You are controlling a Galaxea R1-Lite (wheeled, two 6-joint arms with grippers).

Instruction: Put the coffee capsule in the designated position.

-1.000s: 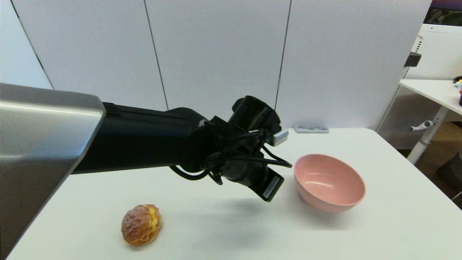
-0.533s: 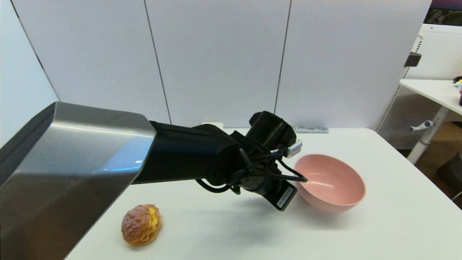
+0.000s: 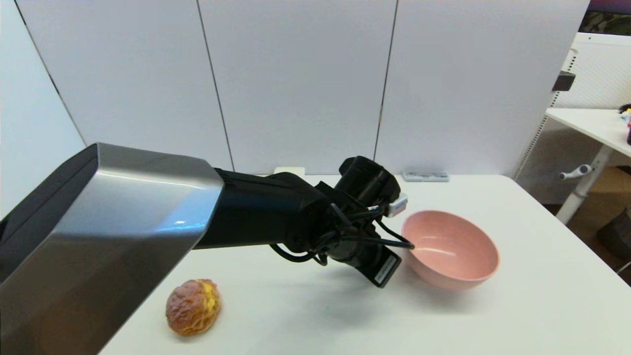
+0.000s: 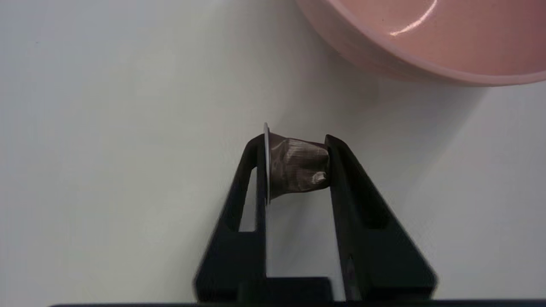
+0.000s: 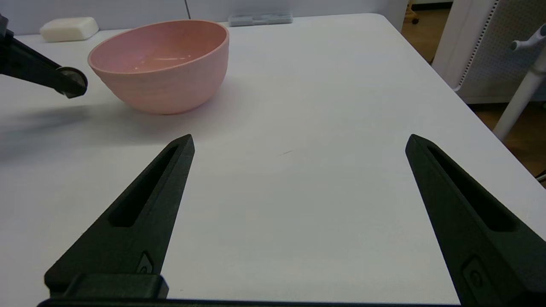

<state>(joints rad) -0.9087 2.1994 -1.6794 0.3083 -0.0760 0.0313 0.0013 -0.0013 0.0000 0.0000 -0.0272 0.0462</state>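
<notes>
The coffee capsule (image 4: 296,166), a small dark brown pod with a thin wider rim, lies sideways between my left gripper's (image 4: 294,145) fingers, which are shut on it. It hangs above the white table, just short of the pink bowl (image 4: 362,47). In the head view the left wrist (image 3: 365,246) hides the fingers and the capsule and sits right beside the bowl (image 3: 443,276). The right wrist view shows the left fingertips holding the capsule (image 5: 72,80) next to the bowl (image 5: 170,85). My right gripper (image 5: 299,138) is open low over the table's right part, holding nothing.
A golden-brown bread roll (image 3: 193,305) lies at the front left of the table. A white block (image 3: 289,170) and a flat grey item (image 3: 425,176) rest at the far edge. Another white table (image 3: 591,123) stands off to the right.
The left arm has swung right with the capsule and come lower, up to the bowl's near side. In the last half second it has drifted slightly back to the left. Bowl and roll have not moved.
</notes>
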